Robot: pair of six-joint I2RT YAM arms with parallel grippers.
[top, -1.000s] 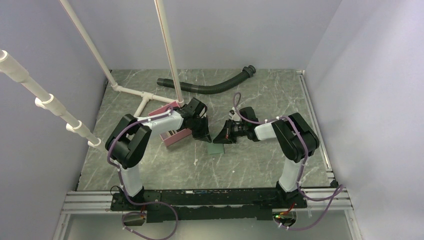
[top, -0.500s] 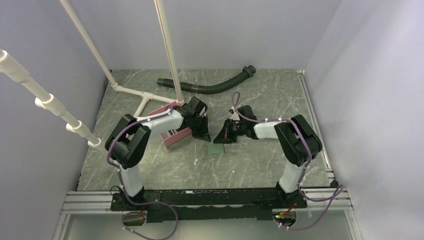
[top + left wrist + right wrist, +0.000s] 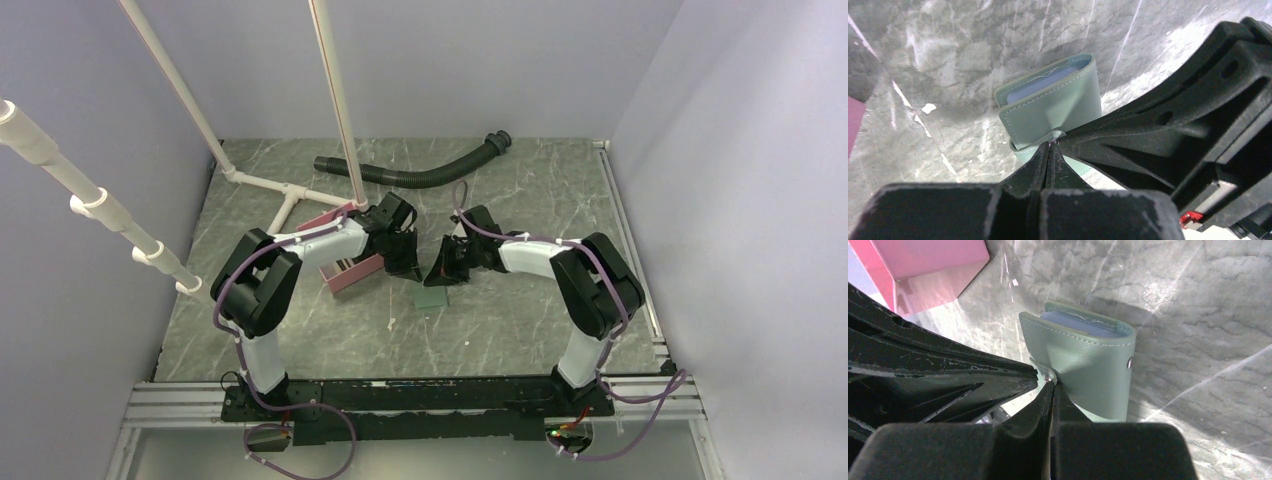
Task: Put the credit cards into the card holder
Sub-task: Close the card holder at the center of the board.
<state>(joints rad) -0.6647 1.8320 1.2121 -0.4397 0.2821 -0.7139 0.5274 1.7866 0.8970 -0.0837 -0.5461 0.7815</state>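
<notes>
The light blue-green card holder (image 3: 434, 297) lies on the marble table between my two grippers. It shows in the left wrist view (image 3: 1053, 107) and the right wrist view (image 3: 1088, 365), with its thin flap lifted toward the fingertips. Pale bluish card edges (image 3: 1040, 82) show in its open end, also in the right wrist view (image 3: 1080, 322). No orange-yellow card is in view. My left gripper (image 3: 1050, 145) and right gripper (image 3: 1051, 384) are both shut, tips nearly touching, each pinching the flap's edge by the snap. In the top view the left gripper (image 3: 412, 274) and right gripper (image 3: 438, 278) meet just above the holder.
A pink open-topped box (image 3: 340, 262) stands just left of the left gripper, also in the right wrist view (image 3: 928, 265). A black corrugated hose (image 3: 420, 175) and white pipe frame (image 3: 285, 195) lie at the back. Grey walls enclose the table.
The right arm's wrist has swung a little to the left and toward the back. The holder and the left arm stay where they were.
</notes>
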